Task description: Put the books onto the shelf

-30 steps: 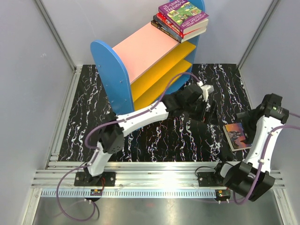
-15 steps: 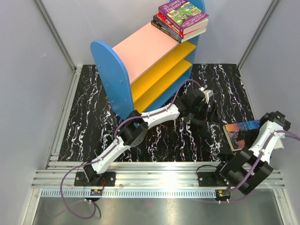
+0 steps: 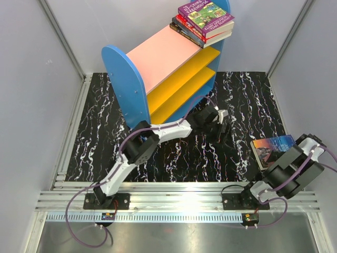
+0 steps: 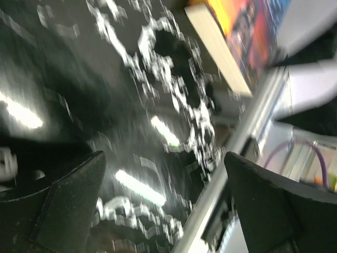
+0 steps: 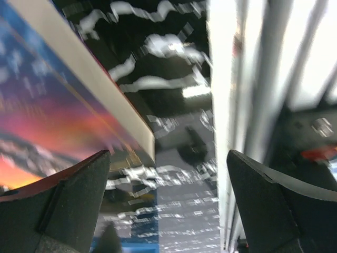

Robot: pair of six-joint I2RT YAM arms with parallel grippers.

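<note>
A small stack of books (image 3: 204,21), a purple cartoon cover uppermost, is seen lying flat at the far right end of the pink top board of the shelf (image 3: 158,58). The two yellow lower boards are seen beneath it between the blue end panels. One more book (image 3: 271,150) is laid flat, cover up, on the black marbled desk (image 3: 95,121) at the right side, well apart from the shelf; its cover is coloured from orange through purple to blue. The right hand (image 5: 167,155) is held just beside this book's edge, its jaws spread wide and nothing gripped. The left hand (image 4: 164,158) is poised low over the desk in front of the shelf's right end, likewise wide open and empty, with the book visible beyond it in the blurred wrist view.
</note>
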